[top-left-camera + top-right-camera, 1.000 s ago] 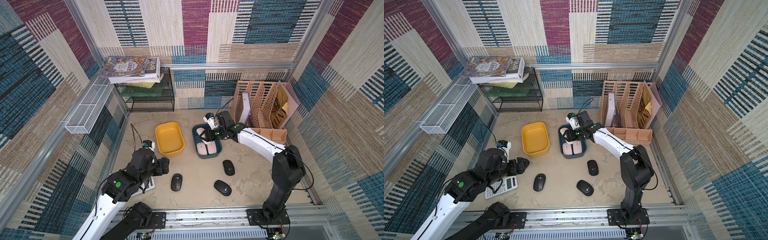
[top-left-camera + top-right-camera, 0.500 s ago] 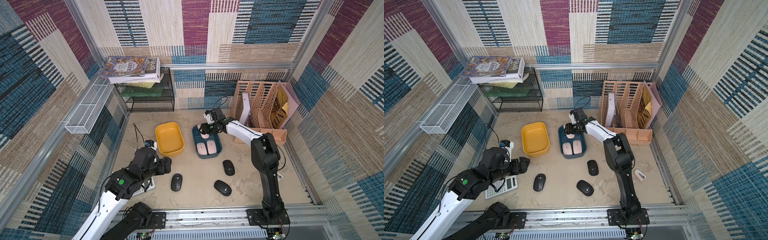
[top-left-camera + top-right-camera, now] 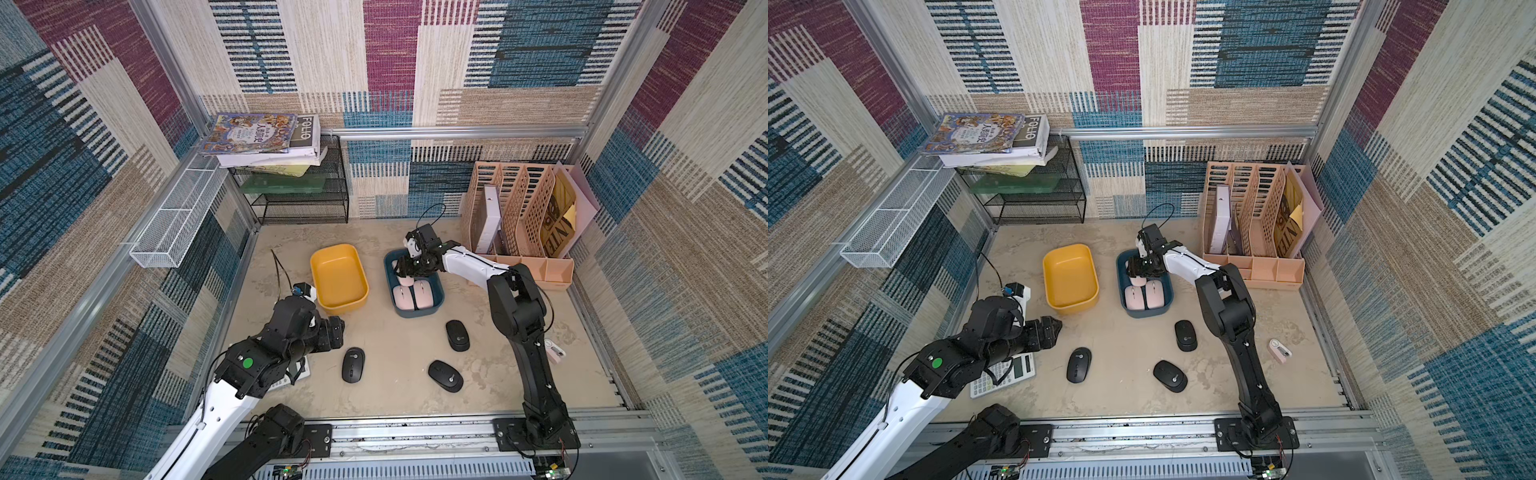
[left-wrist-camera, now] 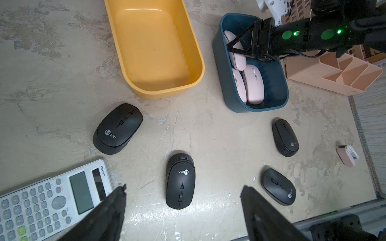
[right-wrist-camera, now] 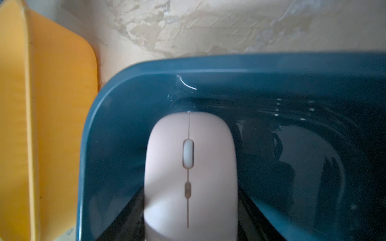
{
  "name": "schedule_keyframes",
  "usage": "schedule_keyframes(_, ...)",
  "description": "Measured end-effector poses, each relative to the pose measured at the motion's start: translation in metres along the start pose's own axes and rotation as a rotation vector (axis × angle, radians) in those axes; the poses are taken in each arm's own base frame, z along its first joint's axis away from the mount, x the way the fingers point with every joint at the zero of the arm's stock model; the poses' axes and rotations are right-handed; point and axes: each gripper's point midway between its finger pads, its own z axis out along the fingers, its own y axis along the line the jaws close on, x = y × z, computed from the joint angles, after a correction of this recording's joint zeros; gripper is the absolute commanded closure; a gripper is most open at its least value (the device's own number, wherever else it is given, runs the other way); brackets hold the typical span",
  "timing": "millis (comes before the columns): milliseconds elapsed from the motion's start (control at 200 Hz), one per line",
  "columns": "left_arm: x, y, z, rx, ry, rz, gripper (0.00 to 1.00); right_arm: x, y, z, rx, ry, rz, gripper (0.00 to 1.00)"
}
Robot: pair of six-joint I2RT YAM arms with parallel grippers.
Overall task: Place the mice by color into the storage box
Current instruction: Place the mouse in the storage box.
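My right gripper (image 5: 191, 208) is shut on a pale pink mouse (image 5: 190, 158), its fingers pressing both flanks. It holds the mouse low inside the far end of the blue storage box (image 3: 415, 314), which is also in the other top view (image 3: 1144, 313). Two more pink mice (image 3: 402, 297) (image 3: 423, 295) lie side by side at the box's near end. The yellow storage box (image 3: 338, 276) beside it holds nothing. Several black mice (image 4: 118, 129) (image 4: 180, 181) (image 4: 285, 137) lie on the table. My left gripper (image 4: 183, 188) hangs open above them, holding nothing.
A white calculator (image 3: 1005, 376) lies under my left arm. A small pinkish gadget (image 3: 555, 351) sits by the right arm's base link. A pink file organiser (image 3: 519, 216) stands at the back right, and a black mesh shelf (image 3: 299, 195) with books stands at the back left.
The right arm's elbow has swung toward the far side, while its gripper kept the pink mouse and dipped into the far end of the blue box. The left arm has barely shifted.
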Motion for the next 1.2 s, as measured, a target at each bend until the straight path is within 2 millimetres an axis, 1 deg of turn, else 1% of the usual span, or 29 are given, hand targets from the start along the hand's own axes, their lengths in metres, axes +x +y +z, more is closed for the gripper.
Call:
schedule_keyframes(145, 0.0, -0.001, -0.001, 0.005, -0.001, -0.003, 0.1, -0.004, 0.002, 0.006, 0.0, -0.011, 0.012, 0.34)
schedule_keyframes(265, 0.0, 0.0, 0.0, 0.006, -0.002, -0.003, 0.1, -0.002, 0.004, 0.009, 0.001, -0.008, 0.016, 0.23)
schedule_keyframes(356, 0.002, 0.0, 0.001, 0.004, 0.002, -0.003, 0.1, -0.004, 0.006, 0.009, -0.004, -0.015, 0.018, 0.13)
schedule_keyframes(516, 0.004, -0.002, 0.0, 0.017, 0.008, -0.004, 0.1, -0.008, 0.008, 0.005, -0.004, -0.035, 0.024, 0.06)
schedule_keyframes(601, 0.003, -0.002, -0.001, 0.02, 0.004, -0.012, 0.1, -0.013, 0.015, -0.007, -0.013, -0.053, 0.02, 0.05)
schedule_keyframes(686, 0.001, -0.003, -0.003, 0.025, -0.004, -0.012, 0.1, -0.025, 0.027, -0.028, -0.031, -0.097, 0.007, 0.05)
schedule_keyframes(796, 0.001, -0.003, -0.005, 0.029, -0.01, -0.018, 0.1, -0.031, 0.036, -0.053, -0.048, -0.134, -0.002, 0.05)
schedule_keyframes(916, 0.002, -0.003, -0.005, 0.033, -0.011, -0.021, 0.1, -0.025, 0.038, -0.072, -0.051, -0.15, -0.007, 0.08)
schedule_keyframes(1057, 0.006, -0.002, -0.002, 0.035, 0.0, -0.026, 0.11, -0.008, 0.034, -0.088, -0.049, -0.145, -0.007, 0.08)
schedule_keyframes(1202, 0.011, -0.003, 0.001, 0.043, 0.024, -0.029, 0.11, 0.001, 0.039, -0.107, -0.07, -0.166, -0.035, 0.07)
